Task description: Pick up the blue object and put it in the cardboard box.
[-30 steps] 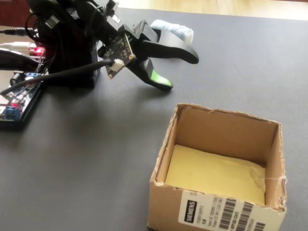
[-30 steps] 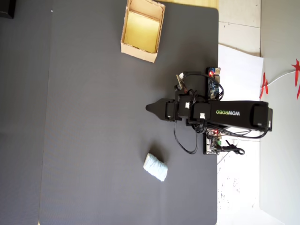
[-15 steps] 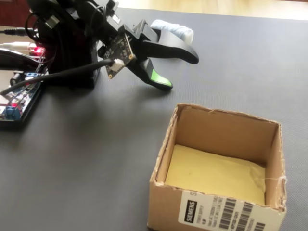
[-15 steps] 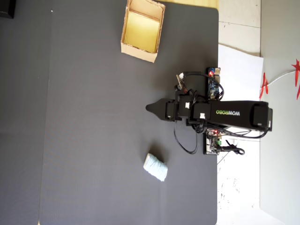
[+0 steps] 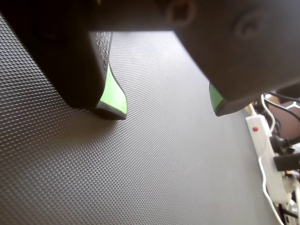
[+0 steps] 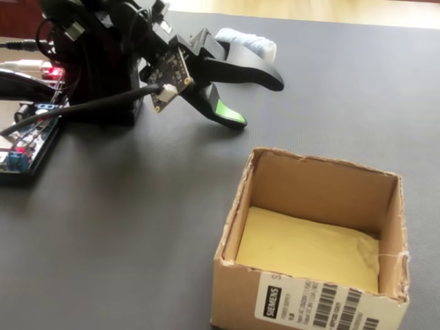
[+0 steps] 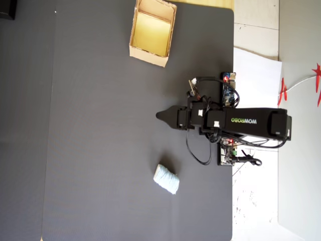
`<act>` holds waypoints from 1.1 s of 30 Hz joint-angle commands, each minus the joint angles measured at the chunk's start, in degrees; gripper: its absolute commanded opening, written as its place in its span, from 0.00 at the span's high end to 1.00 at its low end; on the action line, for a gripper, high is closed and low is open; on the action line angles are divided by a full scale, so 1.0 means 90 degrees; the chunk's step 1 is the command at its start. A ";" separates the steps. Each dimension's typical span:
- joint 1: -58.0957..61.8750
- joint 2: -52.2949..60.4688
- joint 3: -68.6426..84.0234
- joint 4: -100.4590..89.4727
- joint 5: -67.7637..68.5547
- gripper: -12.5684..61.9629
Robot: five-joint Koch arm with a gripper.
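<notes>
The blue object (image 7: pixel 166 179), a pale lump, lies on the black mat below my arm in the overhead view. In the fixed view the blue object (image 6: pixel 251 42) peeks out behind the upper jaw. The cardboard box (image 7: pixel 148 56) stands at the mat's top edge, and in the fixed view the box (image 6: pixel 316 185) sits near the front with its yellowish inside bare. My gripper (image 6: pixel 256 103) hovers low over the mat between lump and box, open, with green pads (image 5: pixel 112 93) apart and only mat between them (image 5: pixel 166 110). From overhead its tip (image 7: pixel 159 115) points left.
Circuit boards with lit red LEDs (image 6: pixel 20 148) and cables sit beside the arm's base (image 7: pixel 228 90). White paper (image 7: pixel 256 65) lies off the mat's right edge. A white power strip (image 5: pixel 267 154) shows at the right of the wrist view.
</notes>
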 commanded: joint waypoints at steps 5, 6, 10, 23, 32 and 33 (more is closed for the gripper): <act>0.0000 0.0518 0.0234 0.0596 0.0293 0.37; 0.0000 0.0518 0.0234 0.0586 0.0293 0.37; -0.0400 0.0518 0.0234 0.0596 0.0293 0.37; -0.2822 0.0527 0.0215 0.0430 0.0313 0.37; -0.3965 0.0518 0.0088 0.0420 0.0342 0.37; -0.4082 0.0508 0.0078 0.0420 0.0342 0.37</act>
